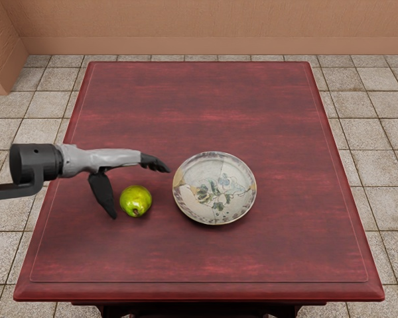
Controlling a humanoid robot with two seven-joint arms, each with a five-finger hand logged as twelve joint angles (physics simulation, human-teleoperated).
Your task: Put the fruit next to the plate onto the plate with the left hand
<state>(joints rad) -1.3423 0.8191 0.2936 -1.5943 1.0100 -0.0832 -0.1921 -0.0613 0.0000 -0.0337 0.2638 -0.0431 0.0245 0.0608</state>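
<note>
The left hand [123, 161] comes in over the left side of the table [205, 106]. It is wide open and holds nothing. Its long fingers [154, 163] point toward the plate [235, 173]. Its thumb [105, 193] hangs down just beside the green fruit [135, 201].

The fruit sits on the table, between the thumb and the plate. It is near the plate but does not touch it. Nothing lies on the plate.

This looks like the grab step. The hand is by the fruit but has not closed on it. Next, the hand likely needs to go lower, put the fingers on one side and the thumb on the other, and squeeze gently. Then it is only a short trip over to the plate.

It is hard to tell how high the hand is above the table, or if the thumb touches the fruit. The arm is cut off at the picture's left edge. The right arm does not show.
</note>
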